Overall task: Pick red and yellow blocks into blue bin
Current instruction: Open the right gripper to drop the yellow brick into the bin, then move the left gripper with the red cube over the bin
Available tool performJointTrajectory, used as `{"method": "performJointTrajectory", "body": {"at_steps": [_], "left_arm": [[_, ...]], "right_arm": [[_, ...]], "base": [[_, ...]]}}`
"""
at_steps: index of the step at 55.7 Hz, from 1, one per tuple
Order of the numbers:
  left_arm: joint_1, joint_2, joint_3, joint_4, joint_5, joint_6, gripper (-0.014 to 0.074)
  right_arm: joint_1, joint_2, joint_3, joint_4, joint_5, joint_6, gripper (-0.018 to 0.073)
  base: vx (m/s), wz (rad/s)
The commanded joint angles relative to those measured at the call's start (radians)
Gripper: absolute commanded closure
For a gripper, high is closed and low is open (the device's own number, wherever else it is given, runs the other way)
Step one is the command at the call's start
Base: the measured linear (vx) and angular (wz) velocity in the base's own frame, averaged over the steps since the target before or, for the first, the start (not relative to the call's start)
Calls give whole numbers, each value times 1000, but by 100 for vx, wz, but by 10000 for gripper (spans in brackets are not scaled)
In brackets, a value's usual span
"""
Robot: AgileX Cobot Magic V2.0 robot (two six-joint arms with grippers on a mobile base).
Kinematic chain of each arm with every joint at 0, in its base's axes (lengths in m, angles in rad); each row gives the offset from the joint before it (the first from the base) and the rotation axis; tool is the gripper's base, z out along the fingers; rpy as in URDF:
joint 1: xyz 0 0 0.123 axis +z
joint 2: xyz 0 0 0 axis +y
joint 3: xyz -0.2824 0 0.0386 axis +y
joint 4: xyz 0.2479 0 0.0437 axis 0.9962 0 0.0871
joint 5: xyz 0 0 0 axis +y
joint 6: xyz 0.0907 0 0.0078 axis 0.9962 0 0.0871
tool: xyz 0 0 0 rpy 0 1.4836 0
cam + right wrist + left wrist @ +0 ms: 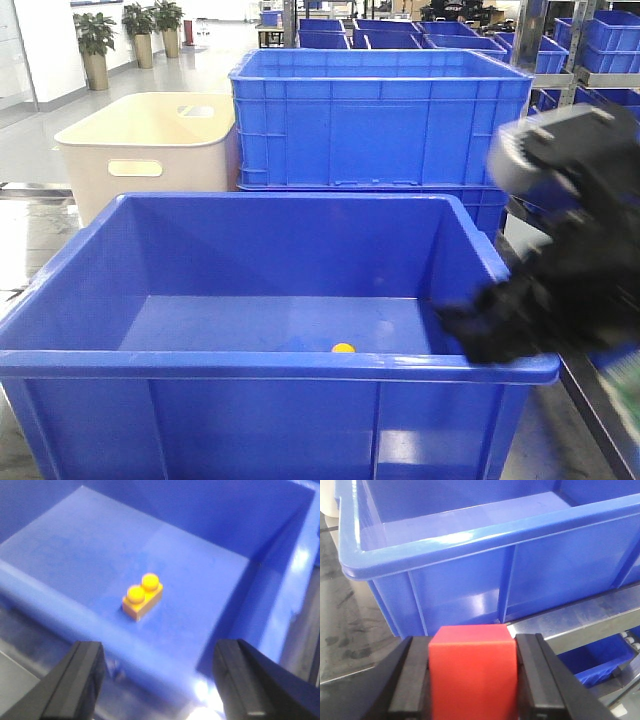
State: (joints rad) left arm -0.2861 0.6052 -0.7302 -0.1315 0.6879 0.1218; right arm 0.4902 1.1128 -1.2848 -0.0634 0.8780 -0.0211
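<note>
My left gripper (472,677) is shut on the red cube (472,672), held low outside the blue bin's near wall (470,580) in the left wrist view. The yellow brick (142,596) with two round studs lies on the floor of the blue bin (260,605); in the front view only a small yellow spot (343,348) shows above the bin's front rim (250,362). Wide open and holding nothing, my right gripper (160,680) hangs over that front rim near the right corner. The right arm (560,270) appears blurred at the bin's right side.
Behind the bin stand a cream tub with handle slots (150,140) and a ribbed blue crate (380,115). More blue crates fill shelves at the back right (600,45). A metal frame rail (580,617) runs under the bin's corner.
</note>
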Motion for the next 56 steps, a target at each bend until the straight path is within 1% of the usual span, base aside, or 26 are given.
{"method": "performJointTrajectory", "body": {"at_steps": [1,11,35,43,56], "left_arm": [[0,4,-26,-12,-81,-1,225],[0,4,-26,-12,-81,-1,225],[0,4,-26,-12,-81,-1,225],[0,4,-26,-12,-86,-1,225],[0,4,-27,-23,-106,-1,224]], "right_arm": [[-1,-103,58,-12,-79,-11,57],[-1,-264,222,-12,-80,-11,57],[-1,-581,518,-7,-73,-10,57],[-1,-634,567,-8,-78,-10,57],[-1,-644,566,-8,-72,-5,63]], "base": [[0,0],[0,0],[0,0],[0,0],[0,0]]}}
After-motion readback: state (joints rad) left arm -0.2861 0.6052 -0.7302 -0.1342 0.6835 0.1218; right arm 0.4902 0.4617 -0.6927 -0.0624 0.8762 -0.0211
